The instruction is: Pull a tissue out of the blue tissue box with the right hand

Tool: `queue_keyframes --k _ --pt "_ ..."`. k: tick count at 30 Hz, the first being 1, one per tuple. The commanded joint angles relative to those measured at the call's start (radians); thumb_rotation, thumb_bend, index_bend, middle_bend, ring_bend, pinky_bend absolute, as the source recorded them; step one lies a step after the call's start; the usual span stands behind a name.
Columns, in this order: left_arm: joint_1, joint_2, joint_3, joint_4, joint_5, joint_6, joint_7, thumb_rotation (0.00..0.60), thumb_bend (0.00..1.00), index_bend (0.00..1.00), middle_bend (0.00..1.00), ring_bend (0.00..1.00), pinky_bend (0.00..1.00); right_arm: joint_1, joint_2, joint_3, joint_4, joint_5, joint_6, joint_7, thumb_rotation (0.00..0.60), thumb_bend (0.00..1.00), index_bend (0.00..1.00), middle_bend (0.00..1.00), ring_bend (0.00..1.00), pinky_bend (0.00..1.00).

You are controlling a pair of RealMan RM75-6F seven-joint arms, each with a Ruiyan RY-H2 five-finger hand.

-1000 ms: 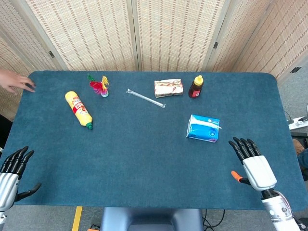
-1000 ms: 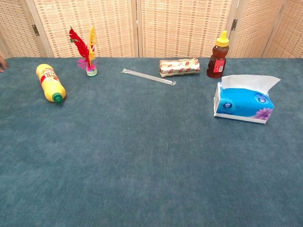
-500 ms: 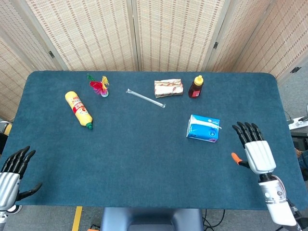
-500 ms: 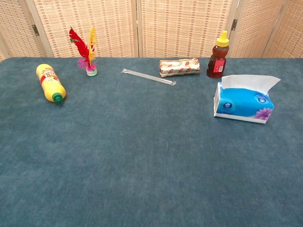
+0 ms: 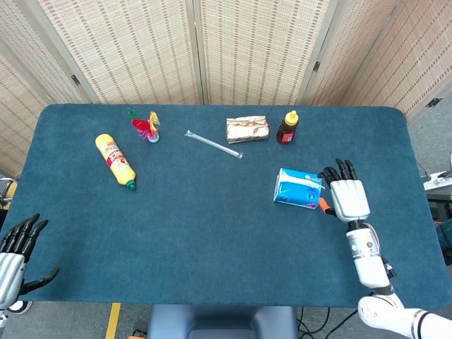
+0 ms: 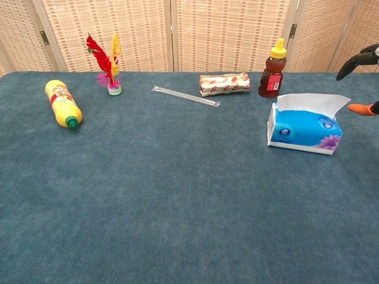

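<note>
The blue tissue box (image 5: 297,188) (image 6: 303,129) lies right of the table's middle, with a white tissue (image 6: 311,102) standing out of its top. My right hand (image 5: 346,194) hovers just right of the box, fingers spread and holding nothing; in the chest view only its black fingertips (image 6: 360,59) and orange thumb tip show at the right edge. My left hand (image 5: 15,248) rests open at the table's near left corner, far from the box.
Behind the box stand a honey bottle (image 5: 287,127) and a wrapped packet (image 5: 247,129). A clear straw (image 5: 213,144), a feathered shuttlecock (image 5: 146,126) and a yellow bottle (image 5: 116,162) lie to the left on the blue table (image 5: 212,233).
My right hand has moved forward and leftward from the near right edge up to the right side of the tissue box. A person's hand at the far left edge has gone.
</note>
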Motion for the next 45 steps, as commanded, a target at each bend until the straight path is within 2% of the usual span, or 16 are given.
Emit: queue_keyframes --k 1,7,11,13,17,20,24,30,32,35,37,40,45 --pt "0.000 0.000 0.000 0.000 0.000 0.000 -0.002 0.600 0.25 0.00 0.00 0.00 0.14 0.033 -0.044 0.016 0.044 0.042 -0.018 -0.039 0.600 0.25 0.35 0.25 0.00 0.00" --pt "0.000 0.001 0.001 0.001 0.003 0.001 -0.004 0.600 0.25 0.00 0.00 0.00 0.14 0.081 -0.106 0.032 0.126 0.098 -0.036 -0.079 0.600 0.25 0.40 0.29 0.00 0.00" --pt "0.000 0.002 0.001 0.001 0.003 0.002 -0.007 0.600 0.25 0.00 0.00 0.00 0.14 0.100 -0.142 0.033 0.174 0.106 -0.032 -0.082 0.600 0.26 0.52 0.38 0.00 0.00" --pt "0.001 0.002 0.000 0.001 0.002 0.003 -0.010 0.600 0.25 0.00 0.00 0.00 0.14 0.107 -0.154 0.031 0.189 0.110 -0.032 -0.079 0.600 0.28 0.55 0.41 0.02 0.01" --pt "0.001 0.003 0.000 0.001 0.003 0.005 -0.014 0.600 0.25 0.00 0.00 0.00 0.14 0.110 -0.168 0.023 0.210 0.101 -0.020 -0.069 0.600 0.39 0.62 0.46 0.06 0.02" --pt "0.002 0.003 0.001 0.001 0.007 0.009 -0.013 0.600 0.25 0.00 0.00 0.00 0.14 0.108 -0.165 0.021 0.206 0.089 -0.005 -0.051 0.600 0.41 0.64 0.48 0.07 0.02" --pt "0.003 0.003 0.001 0.000 0.007 0.011 -0.012 0.600 0.25 0.00 0.00 0.00 0.14 0.098 -0.130 0.026 0.143 0.050 0.032 -0.010 0.600 0.44 0.64 0.48 0.07 0.03" --pt "0.004 0.003 0.001 -0.002 0.009 0.014 -0.007 0.600 0.25 0.00 0.00 0.00 0.14 0.050 0.003 0.022 -0.117 -0.084 0.145 0.058 0.600 0.45 0.64 0.48 0.07 0.03" --pt "0.005 0.003 0.001 -0.003 0.010 0.015 -0.006 0.600 0.25 0.00 0.00 0.00 0.14 0.019 0.058 -0.002 -0.218 -0.167 0.202 0.077 0.600 0.45 0.64 0.48 0.07 0.03" --pt "0.006 0.002 0.002 -0.003 0.012 0.015 -0.002 0.600 0.25 0.00 0.00 0.00 0.14 -0.027 0.117 -0.051 -0.314 -0.277 0.269 0.096 0.600 0.45 0.64 0.48 0.07 0.03" --pt "0.005 0.001 0.003 -0.004 0.015 0.014 0.003 0.600 0.25 0.00 0.00 0.00 0.14 -0.076 0.159 -0.115 -0.370 -0.385 0.329 0.110 0.600 0.45 0.64 0.48 0.07 0.03" --pt "0.006 0.000 0.005 -0.005 0.019 0.016 0.011 0.600 0.25 0.00 0.00 0.00 0.14 -0.131 0.186 -0.190 -0.374 -0.479 0.380 0.135 0.600 0.44 0.64 0.47 0.07 0.03" --pt "0.005 -0.003 0.007 -0.006 0.022 0.013 0.021 0.600 0.25 0.00 0.00 0.00 0.14 -0.196 0.180 -0.266 -0.283 -0.530 0.420 0.210 0.600 0.44 0.64 0.46 0.07 0.03"
